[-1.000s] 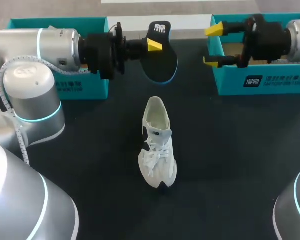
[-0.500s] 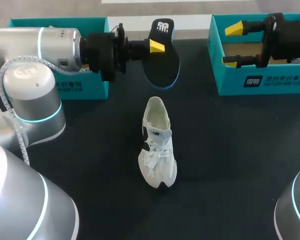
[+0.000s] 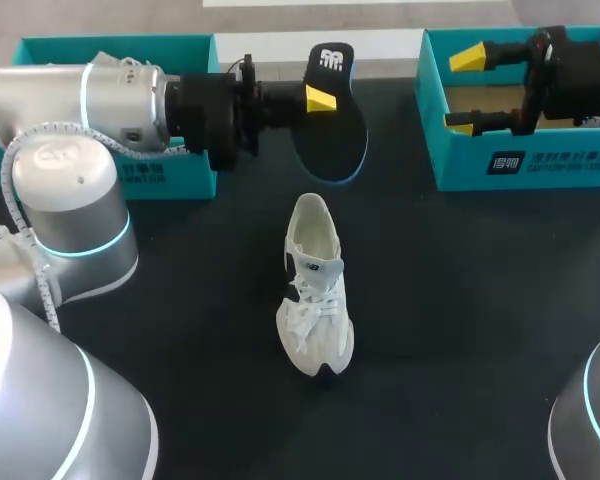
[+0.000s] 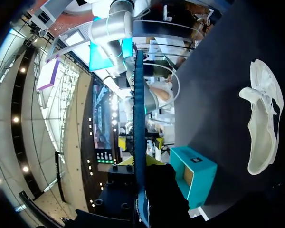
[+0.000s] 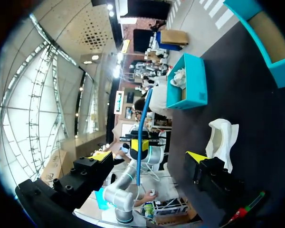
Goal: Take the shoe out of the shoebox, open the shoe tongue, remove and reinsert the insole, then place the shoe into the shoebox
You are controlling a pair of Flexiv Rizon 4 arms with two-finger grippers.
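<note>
Left gripper (image 3: 321, 96) holds insole (image 3: 337, 142) over table (image 3: 460, 300).

Bare tabletop (image 3: 460, 330) surrounds the shoe (image 3: 313, 290) on every side. Beyond its heel, the insole (image 3: 337, 125) hangs in the way, held up off the surface. The left box (image 3: 110, 47) and right box (image 3: 540, 165) block the far corners.

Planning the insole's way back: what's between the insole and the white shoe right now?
Nothing. In the head view, only a bare stretch of black table lies between the insole and the shoe.
</note>
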